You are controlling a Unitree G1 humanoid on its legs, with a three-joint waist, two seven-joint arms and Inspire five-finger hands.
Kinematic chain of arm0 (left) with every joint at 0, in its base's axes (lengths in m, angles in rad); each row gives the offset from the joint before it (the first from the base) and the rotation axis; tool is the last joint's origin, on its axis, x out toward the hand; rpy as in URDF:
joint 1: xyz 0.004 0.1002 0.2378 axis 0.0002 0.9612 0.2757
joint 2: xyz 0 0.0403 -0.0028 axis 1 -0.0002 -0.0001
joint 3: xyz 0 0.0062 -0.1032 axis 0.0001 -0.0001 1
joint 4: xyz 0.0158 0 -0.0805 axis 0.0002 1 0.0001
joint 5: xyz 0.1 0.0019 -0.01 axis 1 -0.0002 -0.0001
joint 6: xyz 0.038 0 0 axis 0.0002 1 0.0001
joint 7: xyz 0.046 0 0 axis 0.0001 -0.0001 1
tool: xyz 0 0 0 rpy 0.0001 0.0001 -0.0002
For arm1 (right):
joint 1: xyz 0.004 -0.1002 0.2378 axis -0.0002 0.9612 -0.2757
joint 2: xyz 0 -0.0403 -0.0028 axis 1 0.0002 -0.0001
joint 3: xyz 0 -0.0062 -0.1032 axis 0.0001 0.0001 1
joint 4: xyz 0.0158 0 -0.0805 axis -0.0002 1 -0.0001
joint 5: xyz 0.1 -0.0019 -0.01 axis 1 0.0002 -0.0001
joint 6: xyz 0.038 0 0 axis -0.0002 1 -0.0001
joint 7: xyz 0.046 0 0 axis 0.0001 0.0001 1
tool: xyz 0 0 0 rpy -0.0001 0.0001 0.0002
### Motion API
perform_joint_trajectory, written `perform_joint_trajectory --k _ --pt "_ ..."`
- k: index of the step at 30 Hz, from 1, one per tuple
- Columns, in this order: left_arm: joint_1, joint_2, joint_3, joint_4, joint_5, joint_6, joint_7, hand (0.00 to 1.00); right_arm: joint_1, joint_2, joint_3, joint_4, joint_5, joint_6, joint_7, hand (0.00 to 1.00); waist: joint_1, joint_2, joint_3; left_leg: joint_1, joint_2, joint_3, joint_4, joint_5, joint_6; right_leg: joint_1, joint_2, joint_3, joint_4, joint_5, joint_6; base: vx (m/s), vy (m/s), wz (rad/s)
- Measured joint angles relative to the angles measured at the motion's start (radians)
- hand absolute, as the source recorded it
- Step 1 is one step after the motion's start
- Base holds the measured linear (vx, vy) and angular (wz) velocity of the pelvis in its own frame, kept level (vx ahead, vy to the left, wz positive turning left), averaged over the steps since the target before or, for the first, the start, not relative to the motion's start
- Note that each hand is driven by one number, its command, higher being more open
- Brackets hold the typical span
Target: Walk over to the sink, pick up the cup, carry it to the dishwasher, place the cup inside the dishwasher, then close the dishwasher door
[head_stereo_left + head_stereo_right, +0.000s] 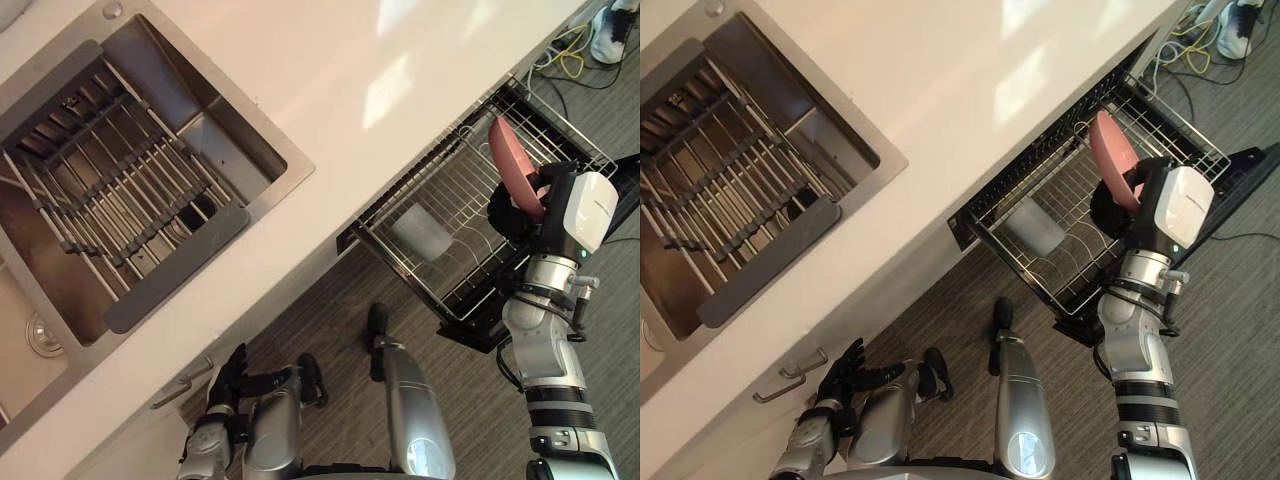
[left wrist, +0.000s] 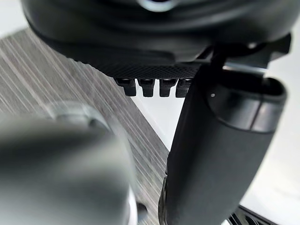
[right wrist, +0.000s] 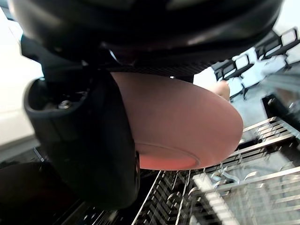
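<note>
Clasping a pink plate [image 1: 510, 160], the right hand [image 1: 512, 218] hangs over the rack [image 1: 440, 185] near the cup [image 1: 422, 232].

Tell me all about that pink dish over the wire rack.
The pink plate is a smooth, shallow round dish with a foot ring underneath, matte like ceramic or plastic. It is held on edge, tilted, its rim pinched in the right hand, over the pulled-out dishwasher rack. Whether it touches the wires cannot be told.
</note>
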Motion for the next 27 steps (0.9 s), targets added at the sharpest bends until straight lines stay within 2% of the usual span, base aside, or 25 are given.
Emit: perform_joint_trajectory --k 5,8,15,21,27 --pt "-0.007 0.006 0.001 -0.029 -0.014 0.0 -0.001 1.0 -0.092 -0.036 0.046 0.042 0.03 0.005 0.014 0.0 0.013 -0.002 0.001 -0.044 0.021 -0.024 0.051 -0.016 -0.026 -0.062 -0.004 -0.028 0.099 -0.046 -0.012 0.07 -0.096 0.1" --pt "-0.017 0.007 0.002 -0.029 -0.02 0.004 -0.002 1.0 -0.157 -0.073 0.063 0.146 0.049 0.018 0.033 0.0 0.017 -0.002 0.001 -0.069 0.032 -0.026 0.072 -0.025 -0.034 -0.093 -0.004 -0.041 0.134 -0.06 -0.022 0.05 -0.06 -0.03" --pt "-0.039 0.006 0.019 -0.045 -0.037 0.007 -0.007 1.0 -0.248 -0.086 0.121 0.295 0.082 0.044 0.104 0.0 0.034 -0.002 0.001 -0.13 0.04 -0.066 0.104 -0.027 -0.038 -0.126 -0.011 -0.079 0.152 -0.076 -0.029 -0.03 -0.039 0.13" --pt "-0.039 0.006 0.023 -0.054 -0.037 0.007 -0.012 1.0 -0.292 -0.105 0.141 0.362 0.08 0.064 0.103 0.0 0.044 -0.002 0.001 -0.143 0.045 -0.074 0.108 -0.027 -0.038 -0.132 -0.012 -0.091 0.153 -0.074 -0.034 -0.01 -0.014 0.05" --pt "-0.044 0.006 0.031 -0.055 -0.037 0.007 -0.029 1.0 -0.303 -0.106 0.145 0.417 0.023 0.118 0.102 0.0 0.048 -0.003 0.001 -0.158 0.046 -0.074 0.116 -0.026 -0.038 -0.146 -0.015 -0.091 0.165 -0.073 -0.035 0.01 0.004 0.0"
